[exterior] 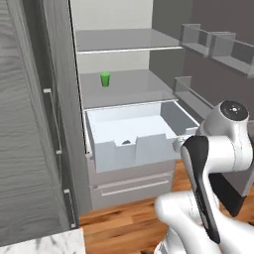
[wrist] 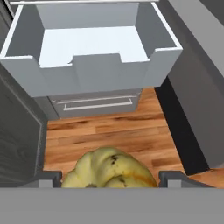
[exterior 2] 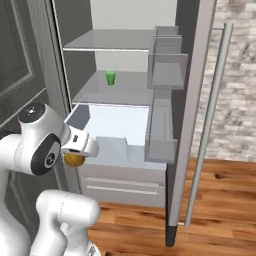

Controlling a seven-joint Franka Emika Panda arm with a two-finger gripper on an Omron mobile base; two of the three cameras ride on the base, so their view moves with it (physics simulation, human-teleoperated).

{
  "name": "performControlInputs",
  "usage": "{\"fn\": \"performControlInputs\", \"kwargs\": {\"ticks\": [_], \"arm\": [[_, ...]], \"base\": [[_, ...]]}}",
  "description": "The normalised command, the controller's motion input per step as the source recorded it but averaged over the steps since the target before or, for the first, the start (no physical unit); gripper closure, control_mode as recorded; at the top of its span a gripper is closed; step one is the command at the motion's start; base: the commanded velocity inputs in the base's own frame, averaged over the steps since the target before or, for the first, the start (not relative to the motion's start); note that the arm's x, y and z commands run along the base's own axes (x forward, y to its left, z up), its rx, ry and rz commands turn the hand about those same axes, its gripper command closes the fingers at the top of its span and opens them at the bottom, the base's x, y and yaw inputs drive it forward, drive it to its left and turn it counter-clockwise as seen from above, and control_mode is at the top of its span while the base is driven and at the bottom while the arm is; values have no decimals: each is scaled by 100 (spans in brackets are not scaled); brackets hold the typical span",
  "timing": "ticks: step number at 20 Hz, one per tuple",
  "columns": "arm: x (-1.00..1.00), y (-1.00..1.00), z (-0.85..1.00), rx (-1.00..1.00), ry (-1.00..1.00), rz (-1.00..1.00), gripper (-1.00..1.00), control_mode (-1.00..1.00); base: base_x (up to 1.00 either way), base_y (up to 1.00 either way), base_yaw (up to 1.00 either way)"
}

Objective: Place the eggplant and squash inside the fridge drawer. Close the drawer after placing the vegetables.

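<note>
A lumpy yellow squash [wrist: 109, 168] sits between my two dark fingertips, and my gripper [wrist: 110, 178] is shut on it, above the wooden floor in front of the fridge. From the right base view the squash [exterior 2: 73, 159] hangs under my hand [exterior 2: 80, 145], just left of the drawer's front. The fridge drawer [exterior: 134, 149] [wrist: 94, 72] [exterior 2: 117, 150] is pulled out, pale and box-like, with a stepped notch in its front wall. A small dark shape [exterior: 126, 142] lies just behind the notch; I cannot tell whether it is the eggplant.
A green cup [exterior: 105, 79] [exterior 2: 110, 77] stands on the shelf above the drawer. Grey flat-fronted drawers [exterior: 131, 186] [wrist: 96, 103] sit below it. The open fridge door with clear bins [exterior 2: 165, 100] stands at the right, a cabinet wall [exterior: 30, 124] at the left.
</note>
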Motion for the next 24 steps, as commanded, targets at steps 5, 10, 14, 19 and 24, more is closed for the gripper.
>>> {"fn": "performControlInputs", "kwargs": {"ticks": [5,10,14,19,24], "arm": [[0,0,0,0,0,0,100,100],[0,0,0,0,0,0,100,100],[0,0,0,0,0,0,100,100],[0,0,0,0,0,0,100,100],[0,0,0,0,0,0,100,100]], "base": [[43,-25,1],[39,-3,8],[35,-11,11],[40,-17,11],[40,-20,11]]}}
